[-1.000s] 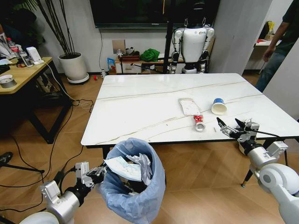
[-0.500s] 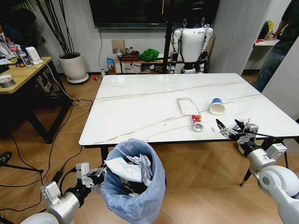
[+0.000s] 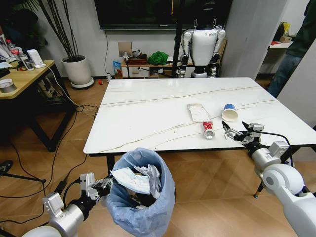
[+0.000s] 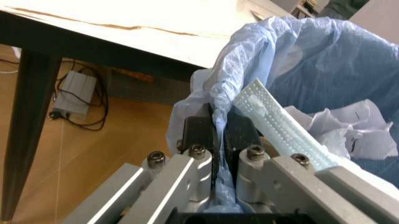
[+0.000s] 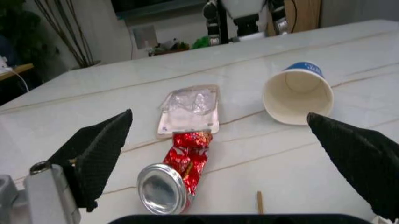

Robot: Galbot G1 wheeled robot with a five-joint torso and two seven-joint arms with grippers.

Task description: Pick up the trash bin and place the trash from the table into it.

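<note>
The trash bin (image 3: 142, 195) was in front of the near edge of the counter (image 3: 148, 111), below its top, lined with a crinkled light-blue bag and already holding crumpled white papers (image 3: 148, 175) and a pale-blue face mask (image 3: 129, 178). The left gripper (image 3: 102, 186) sat at the bin's left rim, its jaws pinched closed on the bag and rim; from the left wrist view the blue plastic ran down between the two black fingers (image 4: 198, 133), with the face mask lying just beside them inside the bin.

The right gripper (image 3: 236, 131) hovered low over the counter near its front right part, jaws spread wide and holding nothing. Just to its left lay a silver-capped can or tube (image 3: 210, 132) with a red crinkled wrapper (image 3: 208, 125) against it, and beyond that a flat clear plastic packet (image 3: 198, 112). A blue-and-white paper cup (image 3: 229, 112) lay tipped on its side just beside the packet, its open mouth facing the gripper. A thin small stick (image 5: 259, 202) lay on the marble close to the can.
</note>
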